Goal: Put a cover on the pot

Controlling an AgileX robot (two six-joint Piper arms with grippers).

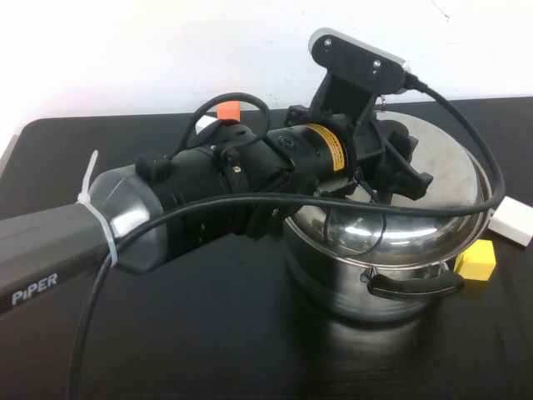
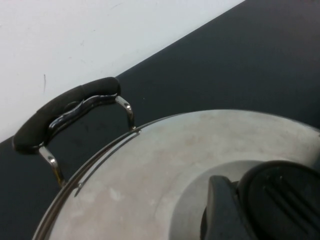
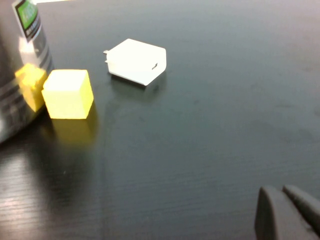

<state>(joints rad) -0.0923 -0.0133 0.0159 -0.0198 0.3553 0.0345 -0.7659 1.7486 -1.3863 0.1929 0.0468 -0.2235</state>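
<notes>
Lid (image 1: 433, 192) is sitting on the pot (image 1: 366, 287), which is standing upright directly under our left gripper (image 1: 391, 167); we are reading that gripper as closed on the black knob (image 2: 272, 200) atop the lid. Only our right wrist view is showing the right gripper (image 3: 287, 212), its fingers pressed together above bare table (image 3: 215, 125), with a yellow block (image 3: 67, 94) and white adapter (image 3: 136, 61) lying beyond it.

The left claw (image 1: 391, 162) sat over the lid (image 1: 441, 179) on the pot (image 1: 366, 287), its arm blocking that side. A yellow block (image 1: 476, 260) touched the pot wall, a white charger (image 1: 510, 222) near it. The right claw (image 3: 287, 212) hovered above bare counter (image 3: 225, 125).
</notes>
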